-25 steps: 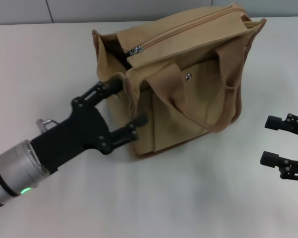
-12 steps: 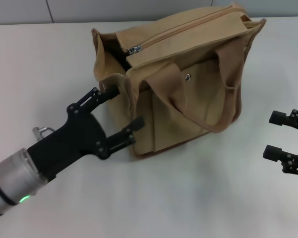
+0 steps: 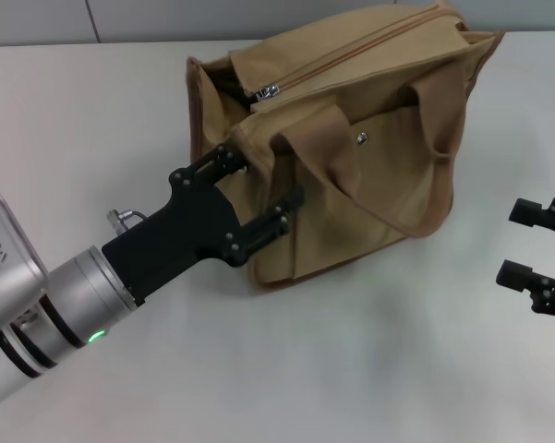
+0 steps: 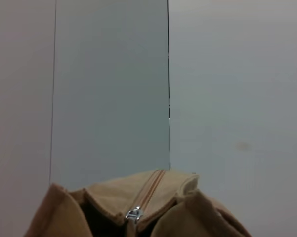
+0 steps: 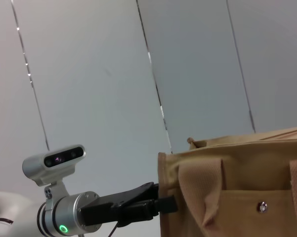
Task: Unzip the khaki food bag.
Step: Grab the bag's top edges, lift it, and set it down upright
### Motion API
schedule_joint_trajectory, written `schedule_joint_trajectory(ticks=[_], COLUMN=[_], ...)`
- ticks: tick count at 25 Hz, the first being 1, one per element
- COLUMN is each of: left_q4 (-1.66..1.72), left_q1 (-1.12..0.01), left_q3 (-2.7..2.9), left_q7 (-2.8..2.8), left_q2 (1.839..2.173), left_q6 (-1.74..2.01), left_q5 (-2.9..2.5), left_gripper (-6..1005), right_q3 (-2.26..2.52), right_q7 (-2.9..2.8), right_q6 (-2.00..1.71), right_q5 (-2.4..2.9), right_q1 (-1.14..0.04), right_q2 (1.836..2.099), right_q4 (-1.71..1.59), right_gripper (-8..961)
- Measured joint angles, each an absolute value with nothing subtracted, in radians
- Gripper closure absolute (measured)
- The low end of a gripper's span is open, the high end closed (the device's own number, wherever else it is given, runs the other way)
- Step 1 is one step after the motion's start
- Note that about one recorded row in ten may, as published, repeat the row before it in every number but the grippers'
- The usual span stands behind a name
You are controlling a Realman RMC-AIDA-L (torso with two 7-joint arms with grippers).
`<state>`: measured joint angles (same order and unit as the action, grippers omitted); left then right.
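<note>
a white table (image 3: 351,369) fills the head view, with pale grey wall panels (image 5: 197,64) behind it, split by thin dark seams. no brand, label or writing can be read on anything.

the bag (image 3: 369,175) sits at the far middle of the table, turned at an angle, one end toward the robot's left. one strap handle flops over the front; the handle (image 3: 425,185) loops down over the front pocket, where a metal snap (image 3: 362,138) shows. the top zipper runs along the upper edge, and its silver pull (image 3: 266,91) sits near the left end, with a dark gap open beside it. the left wrist view shows the same pull (image 4: 133,214) at the end of the zipper line.

the left arm reaches in from the near left corner, angled up toward the bag's left end. the left gripper (image 3: 263,189) is spread wide, with one finger (image 3: 223,159) at the bag's upper left corner and the other against the lower front face, so the bag's corner lies between them.

the right gripper (image 3: 526,242) sits at the right edge, well apart from the bag, with its two fingers parted and nothing between them.
</note>
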<state>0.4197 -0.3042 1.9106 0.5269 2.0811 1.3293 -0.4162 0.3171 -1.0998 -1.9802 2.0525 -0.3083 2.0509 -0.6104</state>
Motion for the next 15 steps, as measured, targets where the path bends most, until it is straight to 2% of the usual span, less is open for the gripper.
schedule_joint_trajectory(ticks=[6, 11, 15], left_q4=[0.422, 0.419, 0.429], left_q1=[-0.292, -0.286, -0.272], left_q3=[1.910, 1.913, 1.908], left_q7=[0.516, 0.515, 0.515], left_q2=[2.082, 2.082, 2.081], left_q6=[1.318, 1.312, 1.314], left_q5=[-0.373, -0.348, -0.339], left_gripper=[338, 563, 800], right_q3=[0.293, 0.285, 0.285], right_q7=[-1.100, -1.100, -1.100], right_q6=[-1.980, -1.975, -1.970], right_q5=[2.051, 2.044, 2.041], right_q1=[-0.309, -0.310, -0.307], right_q2=[2.051, 2.054, 2.056], right_q4=[-0.607, -0.607, -0.607], right_gripper=[110, 110, 110])
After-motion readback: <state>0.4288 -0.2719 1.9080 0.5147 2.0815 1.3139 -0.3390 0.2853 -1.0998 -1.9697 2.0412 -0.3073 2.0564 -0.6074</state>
